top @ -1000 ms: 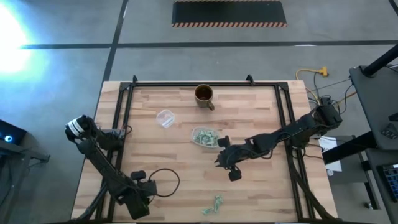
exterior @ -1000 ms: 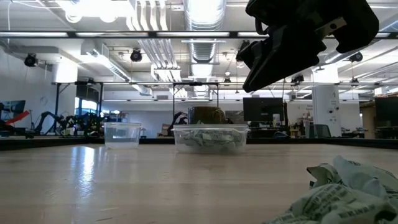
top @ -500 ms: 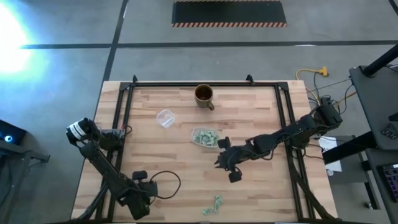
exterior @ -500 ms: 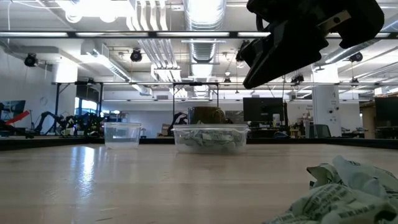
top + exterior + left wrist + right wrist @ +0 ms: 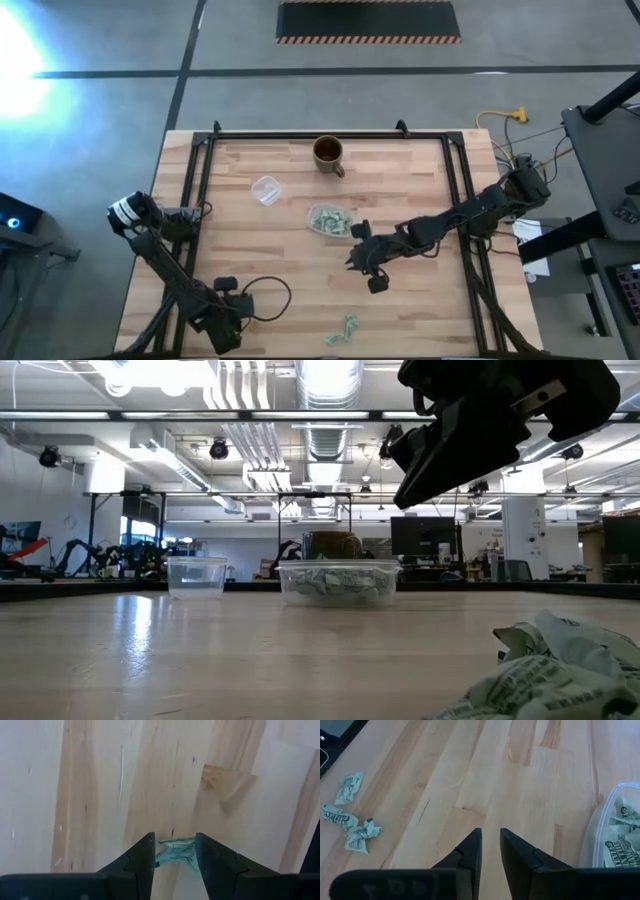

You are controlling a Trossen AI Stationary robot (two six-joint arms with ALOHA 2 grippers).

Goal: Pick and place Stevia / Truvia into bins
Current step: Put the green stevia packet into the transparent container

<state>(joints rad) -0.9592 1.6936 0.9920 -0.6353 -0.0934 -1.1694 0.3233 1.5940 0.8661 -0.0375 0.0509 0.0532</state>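
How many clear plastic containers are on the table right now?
2. A tub full of sachets sits near the table's middle, just left of the right gripper; a smaller empty cup sits up-left of it, nearer the mug.

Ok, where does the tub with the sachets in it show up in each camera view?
High view: the tub sits mid-table, just beside the right gripper.
Low view: centre of the picture, in front of the brown mug.
Left wrist view: not in it.
Right wrist view: part of it, sachets inside, shows at the picture's right edge.
Shared landmark: the loose sachets near the table's front edge.
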